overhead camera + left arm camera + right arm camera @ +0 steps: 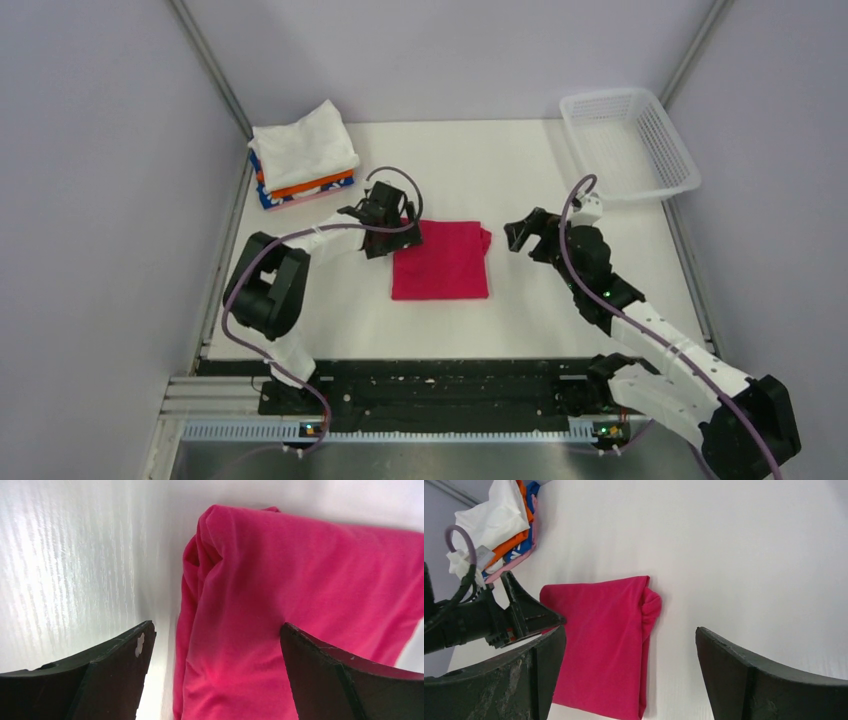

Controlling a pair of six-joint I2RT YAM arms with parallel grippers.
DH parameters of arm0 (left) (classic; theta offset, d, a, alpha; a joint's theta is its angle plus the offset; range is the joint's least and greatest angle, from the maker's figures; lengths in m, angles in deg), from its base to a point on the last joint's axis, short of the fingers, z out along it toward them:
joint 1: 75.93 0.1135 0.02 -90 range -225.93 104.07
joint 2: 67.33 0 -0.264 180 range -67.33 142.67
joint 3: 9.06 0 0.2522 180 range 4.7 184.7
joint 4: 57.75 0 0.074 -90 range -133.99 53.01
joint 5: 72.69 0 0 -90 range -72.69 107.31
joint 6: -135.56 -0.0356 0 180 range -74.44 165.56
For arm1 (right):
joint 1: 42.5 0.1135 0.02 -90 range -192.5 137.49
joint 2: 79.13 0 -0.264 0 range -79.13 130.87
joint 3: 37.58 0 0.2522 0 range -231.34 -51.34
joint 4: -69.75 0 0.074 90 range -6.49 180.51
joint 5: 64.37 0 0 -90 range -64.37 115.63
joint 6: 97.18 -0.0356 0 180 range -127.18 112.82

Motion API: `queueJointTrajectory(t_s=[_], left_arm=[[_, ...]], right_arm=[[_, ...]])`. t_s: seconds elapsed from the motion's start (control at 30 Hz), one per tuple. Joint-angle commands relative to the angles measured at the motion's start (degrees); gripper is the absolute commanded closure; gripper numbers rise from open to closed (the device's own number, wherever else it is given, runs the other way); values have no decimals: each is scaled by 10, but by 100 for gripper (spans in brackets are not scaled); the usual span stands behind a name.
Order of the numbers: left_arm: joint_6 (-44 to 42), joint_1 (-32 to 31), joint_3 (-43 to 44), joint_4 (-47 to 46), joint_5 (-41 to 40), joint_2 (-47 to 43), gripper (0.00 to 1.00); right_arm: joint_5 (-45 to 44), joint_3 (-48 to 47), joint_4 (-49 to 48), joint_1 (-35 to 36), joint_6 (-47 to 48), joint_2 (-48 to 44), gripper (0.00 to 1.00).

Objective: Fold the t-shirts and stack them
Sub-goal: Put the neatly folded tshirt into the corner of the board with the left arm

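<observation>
Left jaws astride bunched t-shirt (300, 605) edge

text: none legible | labels: none | brands: none | numbers: none | signs: none

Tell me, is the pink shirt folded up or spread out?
Folded. The pink shirt lies as a compact rectangle, no sleeves sticking out, and layered edges show at its side.
</observation>
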Motion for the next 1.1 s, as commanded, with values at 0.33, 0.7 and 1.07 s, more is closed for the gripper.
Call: queueJointTrajectory(t_s=[0.33,0.7,1.07], left_arm=[[12,-62,121,118,-105,154,59],[-45,-85,377,298,-394,246,100],[-279,-28,500,162,-525,272,100]], right_arm=[[-73,1,34,-5,25,-39,1],[-95,10,19,-4,42,-39,1],[-115,12,8,-4,55,-21,1]])
